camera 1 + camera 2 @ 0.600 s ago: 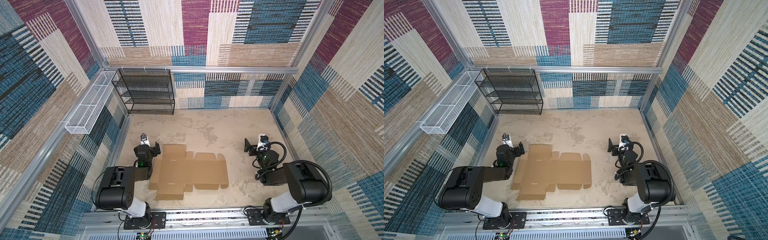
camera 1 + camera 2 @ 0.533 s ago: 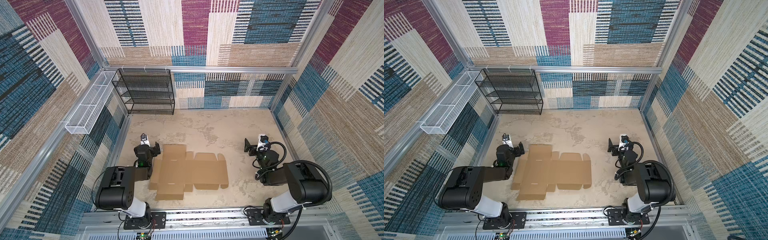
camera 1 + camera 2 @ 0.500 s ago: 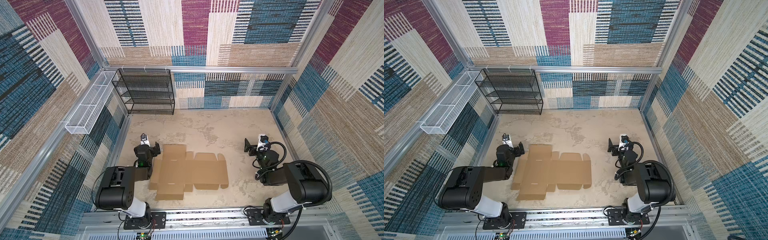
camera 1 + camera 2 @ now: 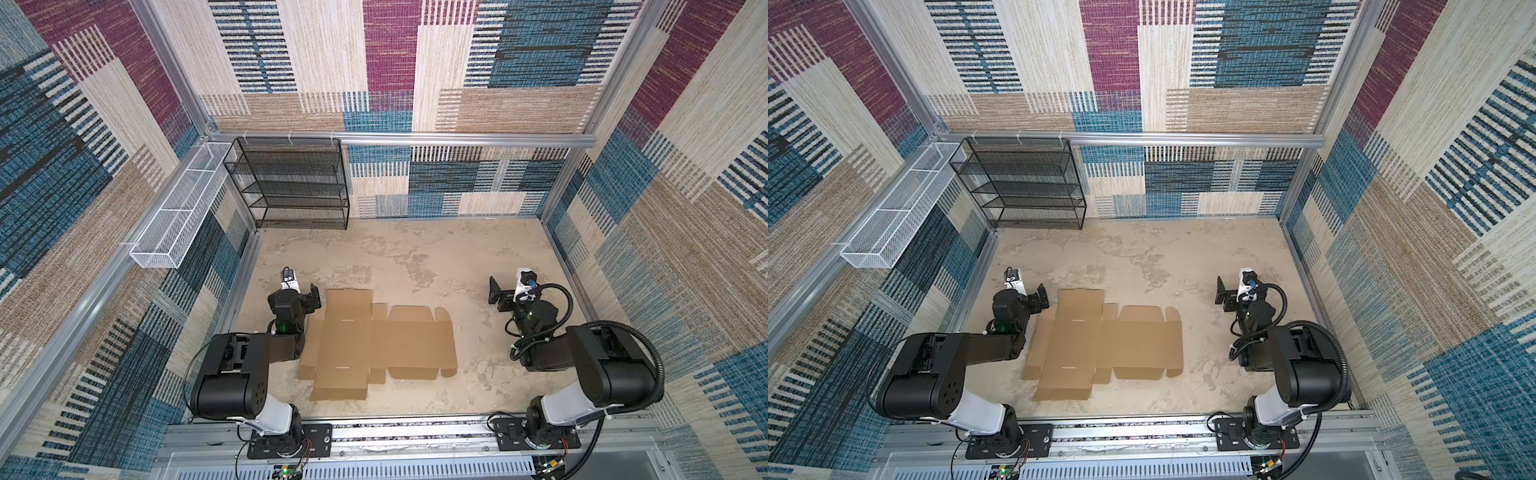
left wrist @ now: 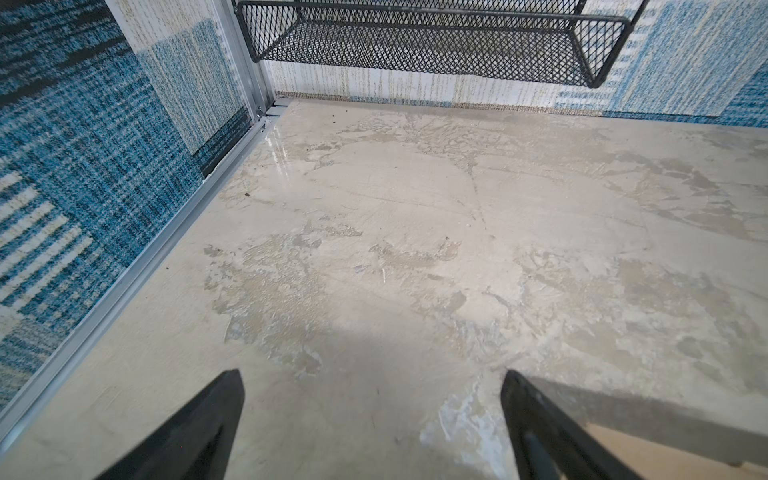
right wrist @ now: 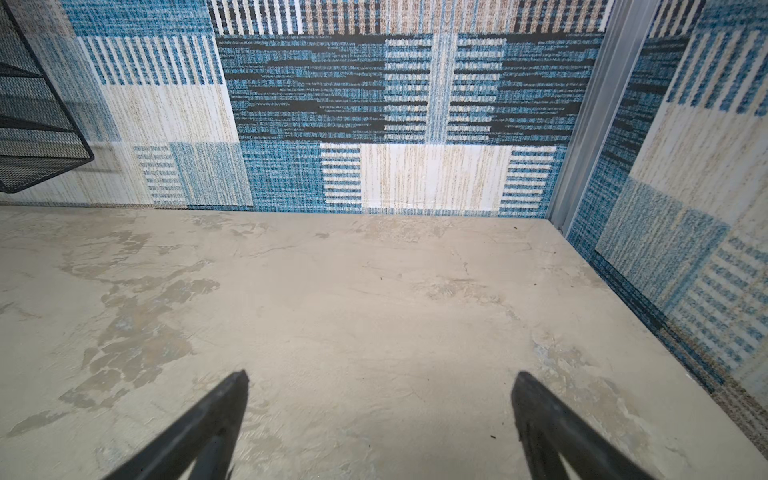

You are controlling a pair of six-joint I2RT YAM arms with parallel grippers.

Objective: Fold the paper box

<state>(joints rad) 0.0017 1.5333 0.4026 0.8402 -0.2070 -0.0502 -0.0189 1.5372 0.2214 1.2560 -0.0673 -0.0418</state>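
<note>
Nothing has moved since the earlier frames: both arms and the cardboard sit as they did.

Top views: in both top views the paper box (image 4: 374,340) (image 4: 1100,340) lies flat and unfolded on the table (image 4: 415,257), near the front edge and left of centre, all flaps spread out. The left gripper (image 4: 312,296) (image 4: 1041,296) rests low, just beside the sheet's far left corner; contact cannot be confirmed. The right gripper (image 4: 495,291) (image 4: 1222,291) stands well apart from the sheet, over bare table on the right. A black wire shelf (image 4: 291,183) stands against the far wall on the left, and a white wire basket (image 4: 174,220) hangs on the left wall.

Left wrist view: the left gripper (image 5: 372,374) is released, jaws wide apart, with only bare table between them. A strip of the paper box (image 5: 673,457) shows beyond one finger, outside the jaws. The black wire shelf (image 5: 415,45) is ahead at the far wall.

Right wrist view: the right gripper (image 6: 382,376) is released, jaws spread wide, nothing between them but bare table. The far wall lies ahead; no cardboard shows here.
</note>
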